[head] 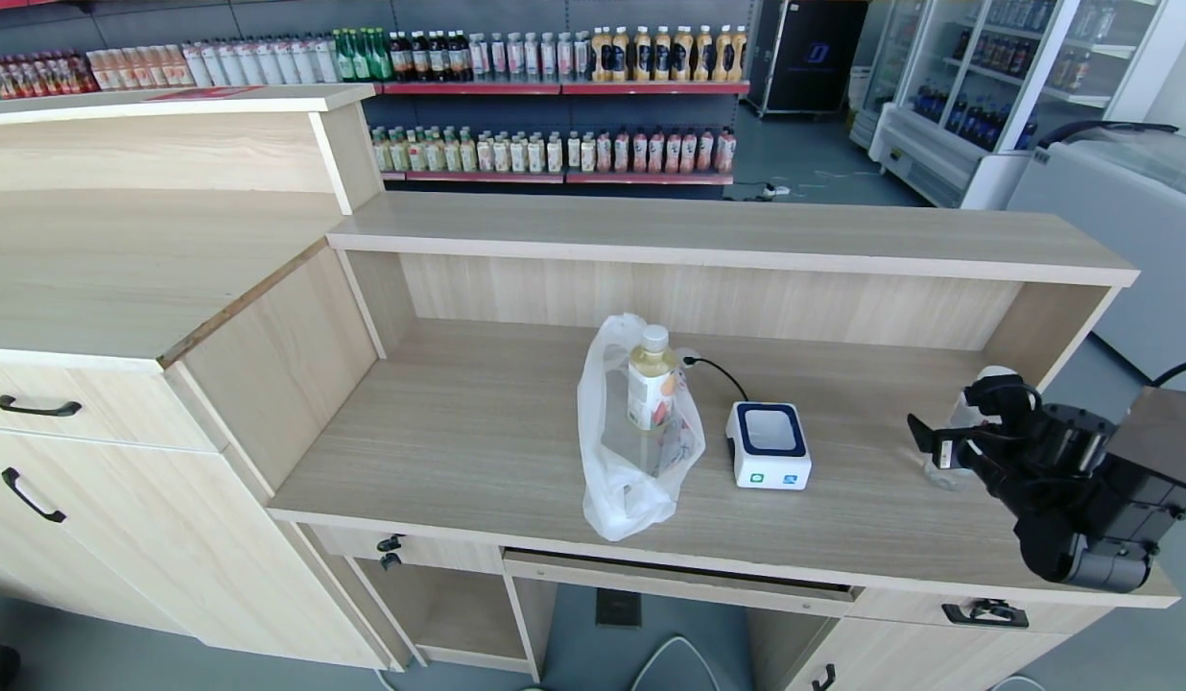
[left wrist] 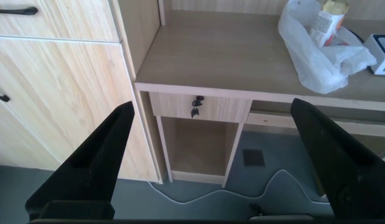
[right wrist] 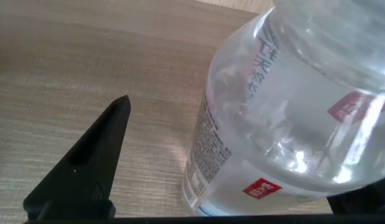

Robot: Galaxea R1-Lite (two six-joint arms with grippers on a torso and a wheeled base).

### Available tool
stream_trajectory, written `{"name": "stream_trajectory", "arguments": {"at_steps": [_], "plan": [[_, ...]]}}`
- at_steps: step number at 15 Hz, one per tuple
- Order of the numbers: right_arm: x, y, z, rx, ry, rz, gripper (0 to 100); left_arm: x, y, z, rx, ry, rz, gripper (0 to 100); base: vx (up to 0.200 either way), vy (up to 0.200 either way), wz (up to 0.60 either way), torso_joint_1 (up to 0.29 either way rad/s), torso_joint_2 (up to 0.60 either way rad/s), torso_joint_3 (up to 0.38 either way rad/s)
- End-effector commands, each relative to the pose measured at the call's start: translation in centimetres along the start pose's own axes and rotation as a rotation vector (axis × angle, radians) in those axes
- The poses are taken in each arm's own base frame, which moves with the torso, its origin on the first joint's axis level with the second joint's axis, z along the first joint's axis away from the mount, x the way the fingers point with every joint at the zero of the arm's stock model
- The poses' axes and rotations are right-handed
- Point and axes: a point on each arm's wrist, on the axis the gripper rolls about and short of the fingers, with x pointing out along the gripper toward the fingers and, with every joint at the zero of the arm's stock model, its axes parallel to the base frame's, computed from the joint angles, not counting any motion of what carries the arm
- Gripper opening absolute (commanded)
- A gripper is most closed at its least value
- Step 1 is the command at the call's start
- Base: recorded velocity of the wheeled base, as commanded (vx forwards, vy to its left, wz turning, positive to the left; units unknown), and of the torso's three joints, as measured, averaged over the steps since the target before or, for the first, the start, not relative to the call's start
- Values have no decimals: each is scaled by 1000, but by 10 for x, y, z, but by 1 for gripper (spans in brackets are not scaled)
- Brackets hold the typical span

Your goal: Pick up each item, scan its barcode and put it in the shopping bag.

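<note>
Shopping bag (head: 624,480): clear plastic, upright mid-counter (head: 478,432). It holds one pale-yellow drink bottle (head: 651,384), cap above the rim.
Scanner (head: 769,444): just beside the bag.
Water bottle (right wrist: 286,112): clear, standing at the counter's right end, partly hidden by the right hand (head: 938,443). That hand's fingers are apart around it, one not touching.
Left hand (left wrist: 212,104): fingers apart, empty, low before the counter front.

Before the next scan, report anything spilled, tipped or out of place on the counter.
Nothing stands out. The drink bottle stands upright inside the shopping bag, the scanner lies flat beside it, and the clear bottle rests on the counter farther right. No spill shows.
</note>
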Motion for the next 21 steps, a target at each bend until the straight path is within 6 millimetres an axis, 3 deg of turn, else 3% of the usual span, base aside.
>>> {"name": "stream_trajectory", "arguments": {"at_steps": [1,10,12,14,16,19,21], "plan": [[1,0,0,-1,-3,1,0,0,0,0,0,0,0,100,0,0,0,0,0,0],[1,-4,2,1,-9,-13,0,0,0,0,0,0,0,100,0,0,0,0,0,0],[-1,-6,12,5,-28,-18,0,0,0,0,0,0,0,100,0,0,0,0,0,0],[-12,-11,37,27,-56,-18,0,0,0,0,0,0,0,100,0,0,0,0,0,0],[-34,-19,76,143,17,-1,0,0,0,0,0,0,0,100,0,0,0,0,0,0],[-92,-29,153,409,187,49,0,0,0,0,0,0,0,100,0,0,0,0,0,0],[-132,-29,200,505,185,183,0,0,0,0,0,0,0,100,0,0,0,0,0,0]]}}
